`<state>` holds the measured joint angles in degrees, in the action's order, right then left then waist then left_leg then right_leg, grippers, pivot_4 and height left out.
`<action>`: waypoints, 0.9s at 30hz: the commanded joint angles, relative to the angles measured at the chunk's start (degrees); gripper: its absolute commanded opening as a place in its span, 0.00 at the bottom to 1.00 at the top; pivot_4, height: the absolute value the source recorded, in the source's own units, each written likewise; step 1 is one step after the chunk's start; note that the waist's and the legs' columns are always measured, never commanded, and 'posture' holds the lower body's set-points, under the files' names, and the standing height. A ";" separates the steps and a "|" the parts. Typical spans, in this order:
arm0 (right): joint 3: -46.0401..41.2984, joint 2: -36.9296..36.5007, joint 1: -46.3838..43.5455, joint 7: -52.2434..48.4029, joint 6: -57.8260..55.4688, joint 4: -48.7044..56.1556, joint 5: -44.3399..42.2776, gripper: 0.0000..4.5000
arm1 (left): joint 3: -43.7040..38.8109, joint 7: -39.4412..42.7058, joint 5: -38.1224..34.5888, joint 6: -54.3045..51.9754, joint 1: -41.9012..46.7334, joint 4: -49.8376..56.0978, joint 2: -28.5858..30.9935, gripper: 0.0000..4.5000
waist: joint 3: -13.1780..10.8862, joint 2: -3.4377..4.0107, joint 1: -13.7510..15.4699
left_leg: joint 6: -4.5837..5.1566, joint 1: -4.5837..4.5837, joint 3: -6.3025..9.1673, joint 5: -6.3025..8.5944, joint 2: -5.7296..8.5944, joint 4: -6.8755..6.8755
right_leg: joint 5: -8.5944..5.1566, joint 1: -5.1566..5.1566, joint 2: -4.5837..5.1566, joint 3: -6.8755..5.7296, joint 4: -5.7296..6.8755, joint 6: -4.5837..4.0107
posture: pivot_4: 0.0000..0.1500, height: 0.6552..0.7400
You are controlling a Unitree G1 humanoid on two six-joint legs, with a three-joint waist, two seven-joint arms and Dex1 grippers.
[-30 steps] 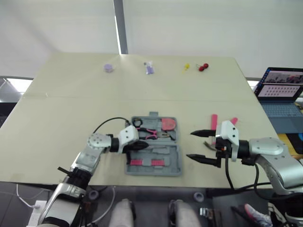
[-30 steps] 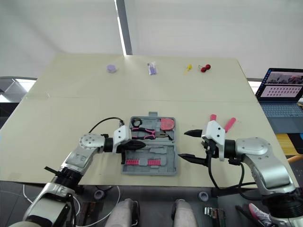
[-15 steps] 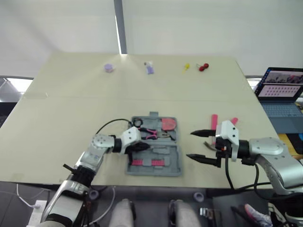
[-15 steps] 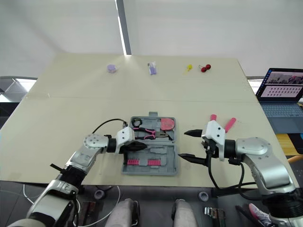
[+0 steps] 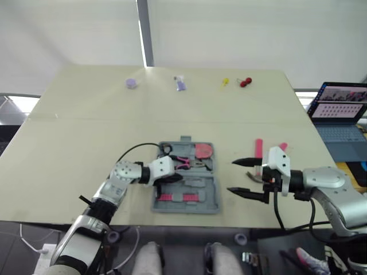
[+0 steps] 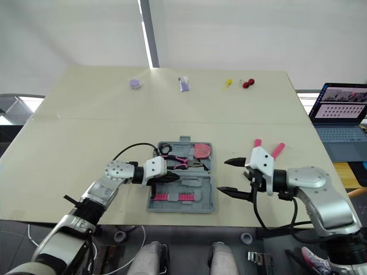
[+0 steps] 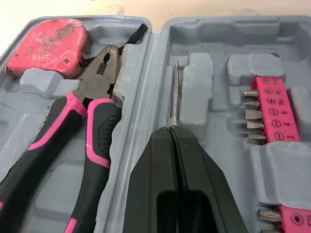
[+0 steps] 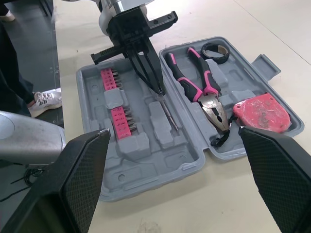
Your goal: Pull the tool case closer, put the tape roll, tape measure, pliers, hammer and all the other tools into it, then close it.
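Since the tool case [image 5: 215,195] is lying open and flat close to the near edge of the desk [image 5: 86,132], midway between the two arms, its moulded slots are facing up where either arm can reach them. The pliers [image 7: 92,111], the tape measure [image 7: 46,46] and the black tape roll [image 8: 216,52] are sitting in recesses of the far half, so those look done. The near half is carrying two pink bit strips [image 7: 272,109].

The left claw [image 7: 171,130] is working inside the case. Its fingers are pressed together and appear to be pinching the end of a slim metal shaft [image 7: 174,92], which is lying in a groove of the near half just beside the hinge ridge. Low and level as it is, I judge it to be seating the shaft, not lifting it. The left arm is coming in from the near left, elbow bent, forearm angling toward the case.

The right claw [image 5: 230,176] is hovering over bare desk to the right of the case, pointing left at it, fingers spread wide and holding nothing. Pink-handled tools [image 6: 278,150] are lying just beyond it on the far side, likely its next pickup.
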<state>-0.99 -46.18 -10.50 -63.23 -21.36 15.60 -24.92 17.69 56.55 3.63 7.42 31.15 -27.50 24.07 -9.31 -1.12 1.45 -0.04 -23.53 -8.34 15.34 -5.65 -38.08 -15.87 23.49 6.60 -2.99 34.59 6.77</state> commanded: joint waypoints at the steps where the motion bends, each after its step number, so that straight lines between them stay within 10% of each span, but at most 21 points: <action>1: -2.76 -0.87 -0.15 0.04 0.14 1.60 -1.35 1.00 | 3.56 -0.12 4.87 0.66 -1.94 -3.50 1.62 0.01 | 0.06 0.01 -0.01 | 0.00 0.03 -0.01 0.00 -0.01 0.02 | -0.04 -0.02 0.00 0.00 -0.01 -0.08 | 1.00 1.00; 18: -2.85 -0.76 -1.24 0.15 0.27 -0.06 -1.59 1.00 | 0.95 1.29 -0.06 -3.02 -1.11 -3.14 0.91 0.01 | 0.37 0.05 -0.12 | -0.31 0.23 -0.06 0.19 -0.03 0.07 | -0.43 -0.12 -0.01 0.05 0.01 -0.78 | 1.00 1.00; 27: -9.44 0.06 -0.87 1.47 -1.02 -9.65 -4.65 1.00 | -11.97 4.66 -15.81 -22.06 -8.70 19.82 7.92 0.74 | 0.22 0.07 -0.33 | -0.06 0.20 -0.09 0.04 -0.10 0.15 | -0.47 -0.02 -0.09 0.08 0.05 -0.85 | 1.00 1.00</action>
<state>-6.11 -46.28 -11.62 -62.89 -22.59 9.87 -28.05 13.24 61.95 -5.56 -7.21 24.77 -17.62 28.63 -9.09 -1.05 1.12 -0.10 -23.33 -8.42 15.38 -5.78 -37.93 -16.35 23.51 6.49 -2.91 34.69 5.89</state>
